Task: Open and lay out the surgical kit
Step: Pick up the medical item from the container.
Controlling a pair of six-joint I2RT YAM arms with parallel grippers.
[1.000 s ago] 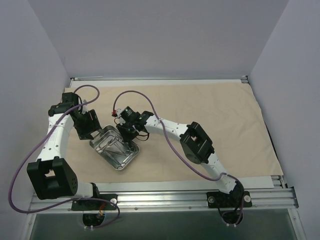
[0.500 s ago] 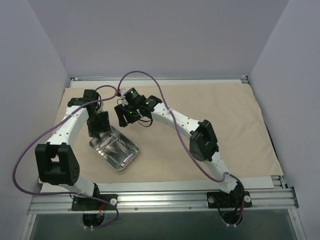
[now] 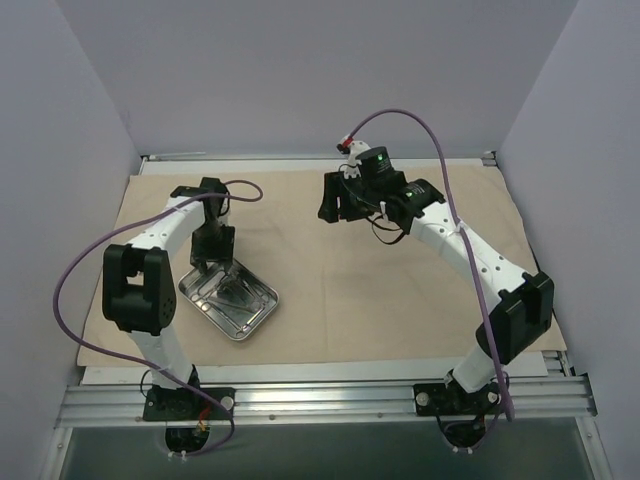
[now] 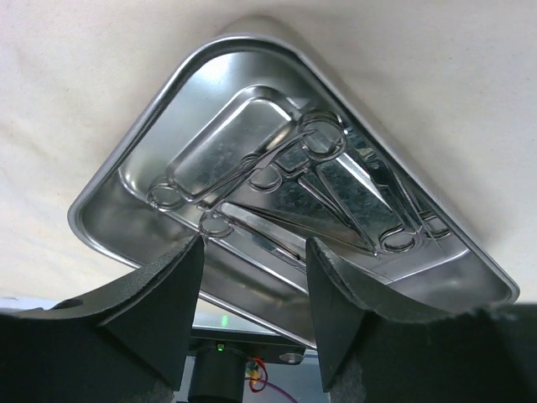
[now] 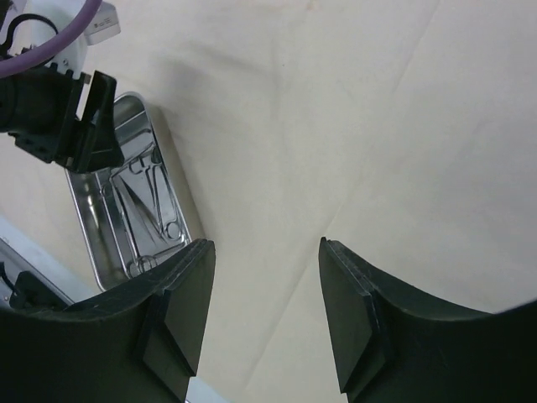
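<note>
Steel tray [image 3: 257, 319] lay on the spread beige cloth wrap [image 3: 420, 290], left of centre, scissors and forceps [image 4: 277, 156] inside. Left gripper [image 4: 253, 248] hovered over the tray, jaws apart, empty; right gripper [image 5: 264, 245] hung above bare cloth, likewise parted and empty.

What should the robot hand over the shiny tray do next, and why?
Probably lower the left tool into the tray and close on one of the instruments: the cloth is spread flat, they all lie in the tray, and the open tool hovers right above them.
</note>
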